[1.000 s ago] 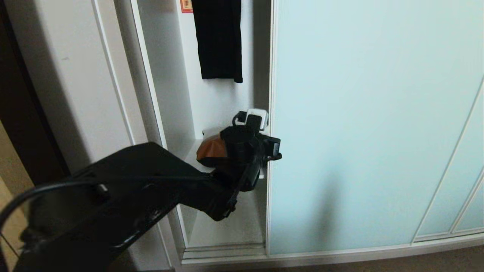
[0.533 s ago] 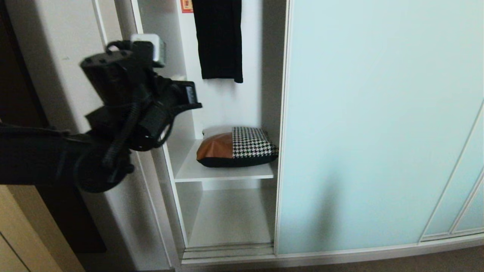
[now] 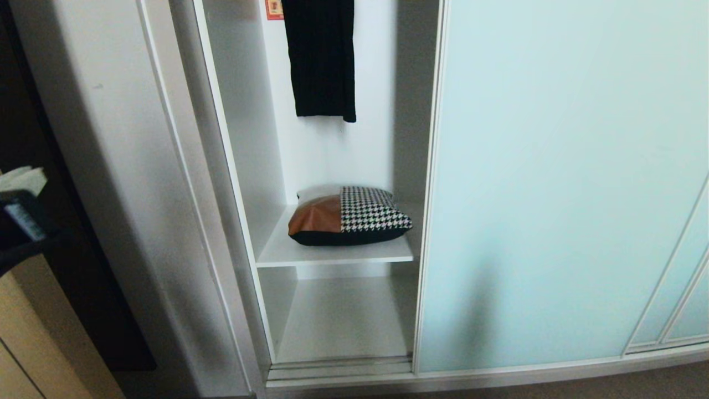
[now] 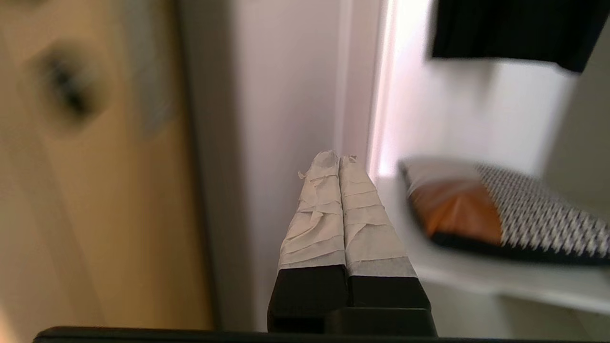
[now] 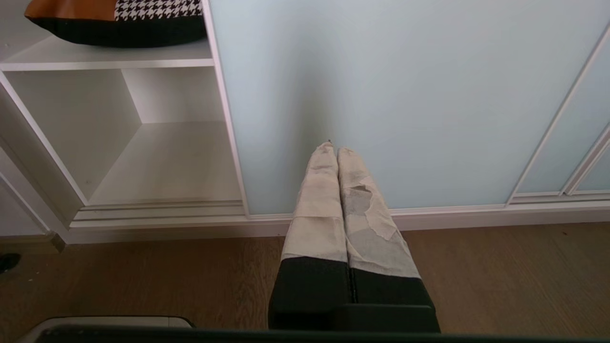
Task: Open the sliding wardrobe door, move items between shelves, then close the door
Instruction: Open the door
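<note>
- Sliding wardrobe door [image 3: 554, 183]: frosted pale aqua panel in a slim pale frame, pushed partway aside so the left compartment of the wardrobe stands open. Its left edge runs top to bottom just right of the cushion.
- Cushion [image 3: 350, 216]: lies flat on the upper shelf [image 3: 332, 254], houndstooth front and tan-orange patch facing up, black edge toward the front. Its right corner sits close to the door's edge; whether it touches, cannot tell.
- Lower shelf [image 3: 340, 321]: bare white board at the bottom of the compartment, directly under the upper one.
- Black ribbed garment [image 3: 320, 55]: hangs at the back of the compartment above the cushion, hem well clear of it.
- White side panel [image 3: 111, 166]: plain, left of the opening.
- Left hand [image 4: 340, 159]: taped fingers pressed tight together, nothing between them. It is outside the compartment, in front of the side panel, tips pointing toward the wardrobe with the cushion [image 4: 500, 214] off to one side. In the head view only the dark gripper end and its pale taped fingertips show at the far left edge.
- Right hand [image 5: 332, 148]: taped fingers likewise pressed together, holding nothing. It hangs low over the wooden floor [image 5: 143, 281], pointing at the lower part of the door [image 5: 381, 95], apart from it.
</note>
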You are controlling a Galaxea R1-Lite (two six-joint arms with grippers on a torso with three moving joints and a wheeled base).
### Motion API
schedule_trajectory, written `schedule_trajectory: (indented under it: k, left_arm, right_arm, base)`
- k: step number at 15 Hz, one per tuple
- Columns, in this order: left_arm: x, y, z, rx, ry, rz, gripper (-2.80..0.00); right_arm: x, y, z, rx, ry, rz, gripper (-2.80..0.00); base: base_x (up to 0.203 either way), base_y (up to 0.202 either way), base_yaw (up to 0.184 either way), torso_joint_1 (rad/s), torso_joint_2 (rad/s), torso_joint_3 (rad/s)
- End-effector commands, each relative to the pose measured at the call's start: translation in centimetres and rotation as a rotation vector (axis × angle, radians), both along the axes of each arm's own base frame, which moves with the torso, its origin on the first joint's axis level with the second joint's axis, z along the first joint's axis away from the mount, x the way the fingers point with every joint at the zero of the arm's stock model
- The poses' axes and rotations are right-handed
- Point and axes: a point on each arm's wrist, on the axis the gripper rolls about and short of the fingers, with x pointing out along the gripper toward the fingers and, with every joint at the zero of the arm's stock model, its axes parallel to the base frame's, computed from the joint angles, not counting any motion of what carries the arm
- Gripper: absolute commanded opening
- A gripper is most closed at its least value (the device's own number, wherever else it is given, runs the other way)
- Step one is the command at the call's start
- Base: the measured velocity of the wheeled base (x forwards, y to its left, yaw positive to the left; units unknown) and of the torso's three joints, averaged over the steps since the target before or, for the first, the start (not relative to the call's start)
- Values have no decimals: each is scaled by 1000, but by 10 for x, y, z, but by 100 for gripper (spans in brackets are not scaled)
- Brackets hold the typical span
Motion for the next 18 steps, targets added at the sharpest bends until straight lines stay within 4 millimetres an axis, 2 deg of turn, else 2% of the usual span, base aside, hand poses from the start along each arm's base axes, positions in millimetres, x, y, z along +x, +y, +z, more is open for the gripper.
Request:
schedule_trajectory:
  k: [1, 4, 6, 9, 10, 14, 18]
  left_arm:
    - [-74, 9, -20, -26, -107, 25, -280]
    - [-118, 11, -51, -63, -69, 20, -280]
    - [-142, 12, -78, -85, -43, 10, -280]
    - [-153, 12, -143, -103, 52, 17, -280]
    - [-155, 11, -155, -109, 58, -4, -280]
    - [-159, 4, -168, -69, 114, -289, -280]
    - [-159, 4, -172, -84, 166, -297, -280]
  right_arm:
    - [0, 0, 0, 0, -1, -1, -280]
    - [0, 0, 0, 0, -1, -1, -280]
    - [0, 0, 0, 0, -1, 0, -280]
    - [0, 0, 0, 0, -1, -1, -280]
    - [0, 0, 0, 0, -1, -1, -280]
    - [0, 0, 0, 0, -1, 0, -280]
    - [0, 0, 0, 0, -1, 0, -280]
  base:
    - [0, 0, 0, 0, 0, 0]
    - [0, 0, 0, 0, 0, 0]
    - [0, 0, 0, 0, 0, 0]
    - [0, 0, 0, 0, 0, 0]
    - [0, 0, 0, 0, 0, 0]
    - [0, 0, 0, 0, 0, 0]
    - [0, 0, 0, 0, 0, 0]
